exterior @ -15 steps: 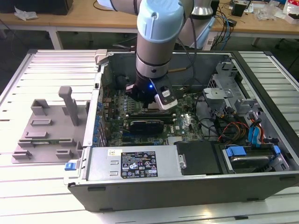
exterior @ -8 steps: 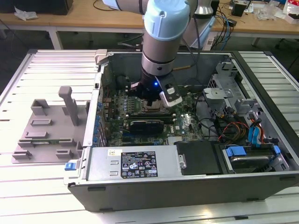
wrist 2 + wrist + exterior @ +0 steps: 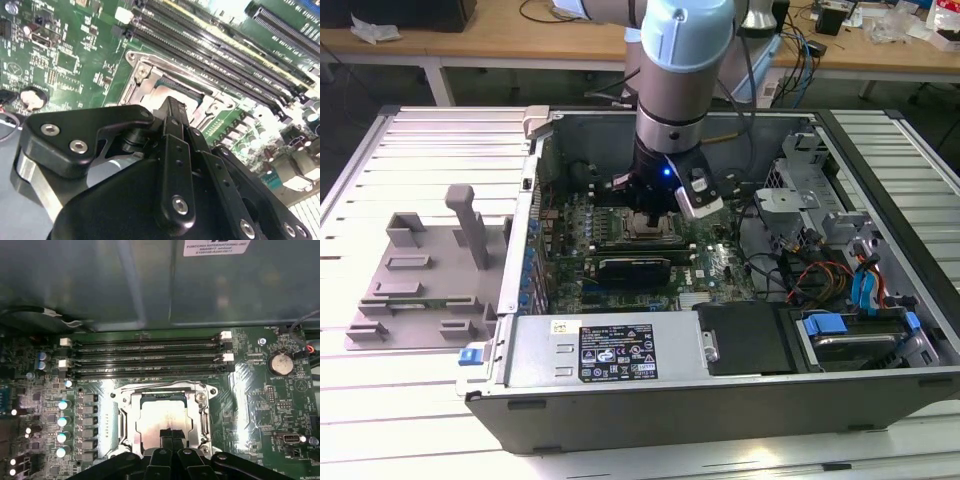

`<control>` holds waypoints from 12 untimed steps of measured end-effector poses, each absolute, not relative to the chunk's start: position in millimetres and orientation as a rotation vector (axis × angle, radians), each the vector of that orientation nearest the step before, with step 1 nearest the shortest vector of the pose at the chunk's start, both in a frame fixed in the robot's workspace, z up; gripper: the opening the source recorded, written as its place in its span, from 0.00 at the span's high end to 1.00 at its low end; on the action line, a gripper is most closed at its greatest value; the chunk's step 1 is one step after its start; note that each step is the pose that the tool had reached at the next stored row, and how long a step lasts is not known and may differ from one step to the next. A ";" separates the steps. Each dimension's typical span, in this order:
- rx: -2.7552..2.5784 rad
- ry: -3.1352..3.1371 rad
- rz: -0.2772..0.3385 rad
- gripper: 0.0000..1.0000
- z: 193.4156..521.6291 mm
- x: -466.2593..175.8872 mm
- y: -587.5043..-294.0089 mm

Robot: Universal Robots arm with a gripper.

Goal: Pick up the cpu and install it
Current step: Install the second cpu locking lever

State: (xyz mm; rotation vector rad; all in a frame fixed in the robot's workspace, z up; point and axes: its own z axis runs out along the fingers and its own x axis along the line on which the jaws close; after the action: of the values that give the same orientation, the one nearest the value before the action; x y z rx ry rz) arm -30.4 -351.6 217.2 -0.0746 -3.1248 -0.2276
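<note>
Exterior view: 1 arm reaches down into the open computer case (image 3: 740, 400), its gripper (image 3: 655, 215) low over the motherboard (image 3: 720, 265).

Item 1, the cpu (image 3: 167, 421): pale silvery square, lying flat inside the socket frame (image 3: 125, 422) in the first wrist view, just beside the memory slots (image 3: 150, 357). Whether it is fully seated I cannot tell.

Item 2, gripper (image 3: 170, 436): in the first wrist view its 2 fingertips stand closed together, or nearly so, at the cpu's near edge, with nothing visibly clamped between them. In the second wrist view the gripper (image 3: 172, 107) points into the socket frame (image 3: 145, 82). Contact with the chip cannot be confirmed.

Handling note, as a judgement: the chip should sit level and square in the frame, pressed straight down and lightly. Any sideways drag risks the contacts beneath.
</note>
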 end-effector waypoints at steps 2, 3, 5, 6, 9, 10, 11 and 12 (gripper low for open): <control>-0.074 -3.132 -0.166 0.89 217.3 -31.3 -348.2; -0.074 -3.134 -0.145 0.89 217.2 -31.7 -346.7; -0.075 -3.136 -0.110 0.89 217.2 -32.3 -341.8; -0.074 -3.138 -0.099 0.89 217.2 -32.4 -338.1; -0.075 -3.140 -0.062 0.89 220.6 -32.6 -333.1; -0.074 -3.141 -0.062 0.89 224.4 -32.6 -332.6; -0.074 -3.141 -0.062 0.89 227.8 -32.6 -332.4; -0.074 -3.141 -0.062 0.89 231.3 -32.6 -332.3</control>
State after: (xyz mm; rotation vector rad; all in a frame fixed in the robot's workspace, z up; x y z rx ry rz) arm -32.6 -332.3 231.3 -0.0744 -3.1409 -0.0616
